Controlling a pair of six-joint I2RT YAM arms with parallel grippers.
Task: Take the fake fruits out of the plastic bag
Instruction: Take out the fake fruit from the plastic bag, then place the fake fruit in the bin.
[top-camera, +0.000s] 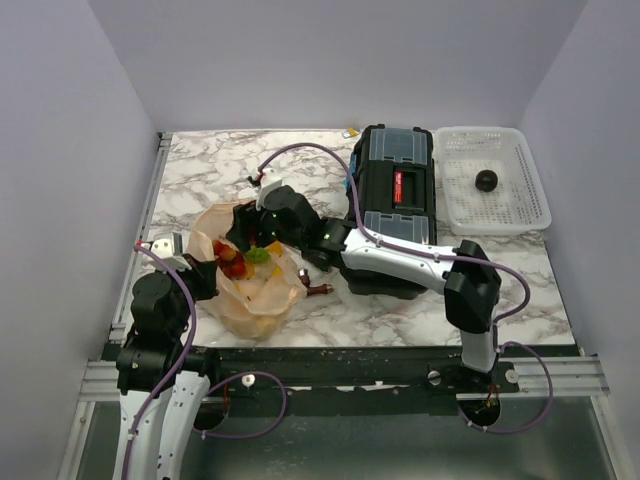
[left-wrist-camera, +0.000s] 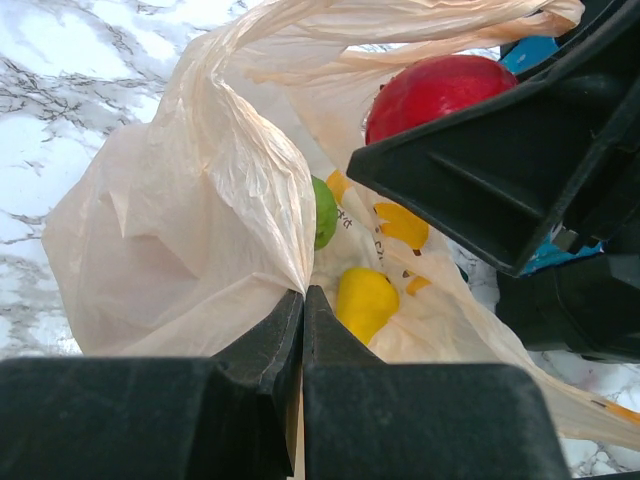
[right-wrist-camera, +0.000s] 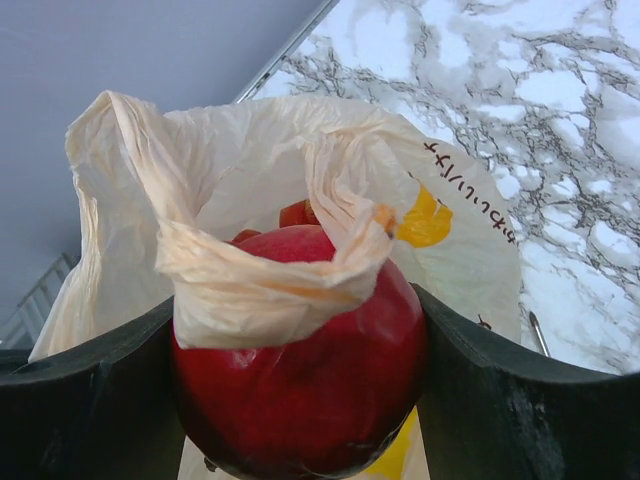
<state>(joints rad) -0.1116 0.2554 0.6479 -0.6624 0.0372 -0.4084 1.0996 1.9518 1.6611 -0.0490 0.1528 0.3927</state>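
Note:
The peach-orange plastic bag (top-camera: 250, 290) lies at the table's front left. My left gripper (left-wrist-camera: 303, 300) is shut on a fold of the bag's edge (left-wrist-camera: 230, 200); it shows in the top view (top-camera: 202, 274) at the bag's left side. My right gripper (right-wrist-camera: 297, 320) is at the bag's mouth, shut on the red ball (right-wrist-camera: 300, 390), with a bag handle (right-wrist-camera: 260, 285) draped over the ball. The red ball (left-wrist-camera: 440, 88) is also in the left wrist view. A green ball (left-wrist-camera: 323, 212) and a yellow oval (left-wrist-camera: 365, 300) lie inside the bag; orange-yellow patches are printed on the bag. A dark ball (top-camera: 486, 181) sits in the white basket.
A black toolbox (top-camera: 396, 200) stands right of the bag, under the right arm. The white perforated basket (top-camera: 525, 215) is at the back right. A brown metal tap (top-camera: 320, 290) lies by the bag's right edge. Grey walls close in on both sides.

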